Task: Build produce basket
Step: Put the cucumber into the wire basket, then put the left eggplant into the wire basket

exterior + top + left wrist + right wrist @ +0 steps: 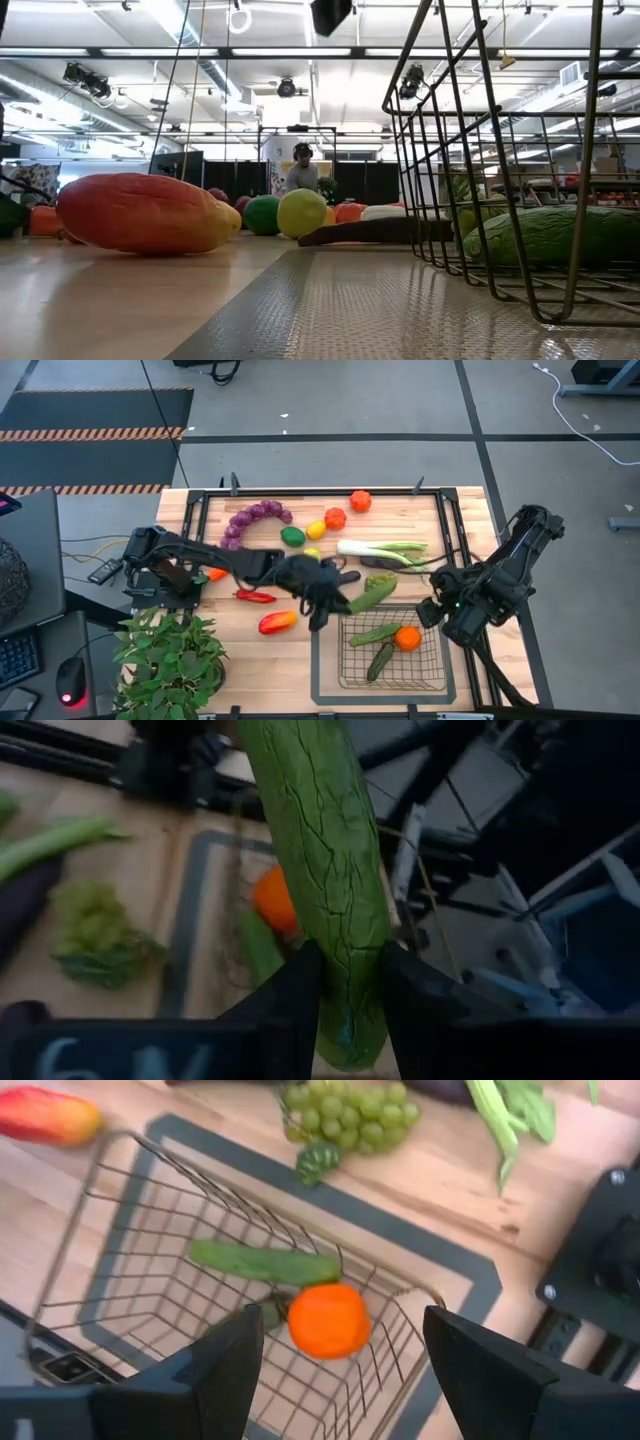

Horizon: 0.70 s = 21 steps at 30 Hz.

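My left gripper is shut on a long green cucumber and hovers left of the wire basket. The basket stands near the table's front edge. Inside it, two cucumbers and an orange tomato lie on the mesh floor. My right gripper stands open above the basket's right side, with nothing between its fingers. Green grapes lie on the table just beyond the basket's frame. Only a bit of my left gripper shows in the low view. My left gripper pinches the cucumber between its two fingers near one end. The fingers come from the table's left, slanting down. The cucumber runs on past the fingertips toward the basket, lifted clear of the table.
Loose produce on the table: a red-yellow pepper, a red chili, purple grapes, a lime, a lemon, two tomatoes, a leek and an eggplant. A potted plant stands front left.
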Motion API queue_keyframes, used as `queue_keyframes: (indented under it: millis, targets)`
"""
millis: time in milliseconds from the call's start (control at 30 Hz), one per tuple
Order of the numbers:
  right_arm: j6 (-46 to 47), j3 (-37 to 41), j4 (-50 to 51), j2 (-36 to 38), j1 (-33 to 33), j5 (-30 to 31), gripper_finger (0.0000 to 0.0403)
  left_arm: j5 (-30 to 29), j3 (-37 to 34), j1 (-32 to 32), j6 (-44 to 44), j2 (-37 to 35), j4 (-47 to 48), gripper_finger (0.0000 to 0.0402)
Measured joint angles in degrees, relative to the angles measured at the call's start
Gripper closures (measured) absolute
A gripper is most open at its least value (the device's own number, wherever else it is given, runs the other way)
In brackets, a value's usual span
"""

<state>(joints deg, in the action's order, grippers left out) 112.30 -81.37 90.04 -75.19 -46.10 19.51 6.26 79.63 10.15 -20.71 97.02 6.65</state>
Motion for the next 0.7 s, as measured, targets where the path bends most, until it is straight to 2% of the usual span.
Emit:
queue_keyframes:
  millis: [200, 300, 500, 600, 700]
  targets:
    - [-3.85, -0.01, 0.0, 3.67, 1.38, 3.23, 0.0124, -11.39, 0.0, 3.37, 0.88, 0.68, -0.87, 0.0287]
    - [-7.18, -0.01, -0.02, 4.86, 2.18, 4.12, 0.0124, -12.46, 0.0, 3.59, 1.64, 1.61, -1.98, 0.026]
    - [-14.31, -0.01, -0.03, 6.58, 3.97, 3.94, 0.0124, -12.24, 0.04, 4.25, -1.12, 4.04, -6.68, 0.0177]
    - [-16.67, 0.01, -0.03, 7.08, 4.04, 3.38, 0.0124, -12.68, -0.04, 4.27, -1.52, 4.26, -6.01, 0.0151]
    - [-17.82, 0.01, -0.02, 7.4, 4.04, 3.03, 0.0124, -18.12, 0.05, 3.58, -1.18, 4.26, -5.45, 0.0143]
